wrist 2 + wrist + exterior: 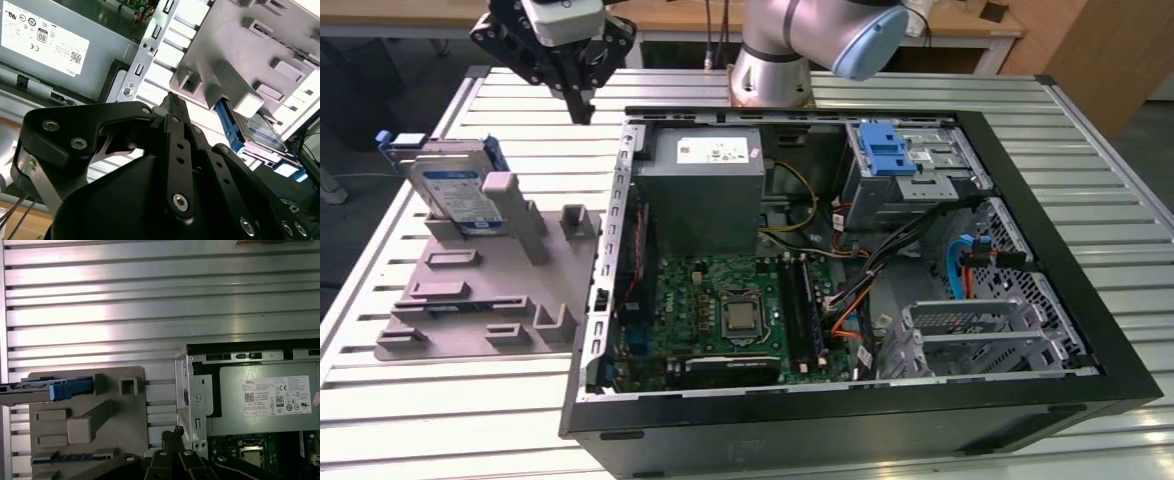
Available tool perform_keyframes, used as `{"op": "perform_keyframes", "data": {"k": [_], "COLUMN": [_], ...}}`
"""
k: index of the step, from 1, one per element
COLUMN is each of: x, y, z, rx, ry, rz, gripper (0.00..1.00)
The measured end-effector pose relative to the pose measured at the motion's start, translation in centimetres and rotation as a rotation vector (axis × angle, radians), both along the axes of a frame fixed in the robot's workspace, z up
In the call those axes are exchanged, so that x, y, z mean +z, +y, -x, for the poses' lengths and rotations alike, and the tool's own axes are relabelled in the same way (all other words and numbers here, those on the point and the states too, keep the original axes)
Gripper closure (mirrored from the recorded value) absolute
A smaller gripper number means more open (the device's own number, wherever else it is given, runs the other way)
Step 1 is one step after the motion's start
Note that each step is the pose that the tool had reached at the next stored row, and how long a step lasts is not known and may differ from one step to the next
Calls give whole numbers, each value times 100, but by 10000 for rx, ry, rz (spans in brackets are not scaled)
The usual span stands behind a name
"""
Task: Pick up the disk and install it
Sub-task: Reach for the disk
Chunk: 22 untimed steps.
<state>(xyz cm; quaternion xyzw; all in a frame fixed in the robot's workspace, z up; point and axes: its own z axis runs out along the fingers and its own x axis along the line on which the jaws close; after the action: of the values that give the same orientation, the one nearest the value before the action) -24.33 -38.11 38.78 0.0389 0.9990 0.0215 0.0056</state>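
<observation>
Right now my jaws are pressed together and empty, hanging high over the bench (454, 420) just outside the open computer case (854, 410), by its power-supply corner. The disk (454, 195) stands on edge, leaning in the grey holder (480, 290) — below the jaws, toward the exterior view's left, well apart. In the first wrist view its thin edge (25, 389) faces me — long axis along the holder's end
</observation>
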Motion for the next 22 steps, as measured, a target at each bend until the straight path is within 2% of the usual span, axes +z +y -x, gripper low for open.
{"op": "perform_keyframes", "data": {"k": [12, 22], "x": [-20, -30], "y": [19, 44], "z": [186, 440], "rx": [1, -1], "ry": [4, 4], "rz": [0, 0], "gripper": [89, 89]}}
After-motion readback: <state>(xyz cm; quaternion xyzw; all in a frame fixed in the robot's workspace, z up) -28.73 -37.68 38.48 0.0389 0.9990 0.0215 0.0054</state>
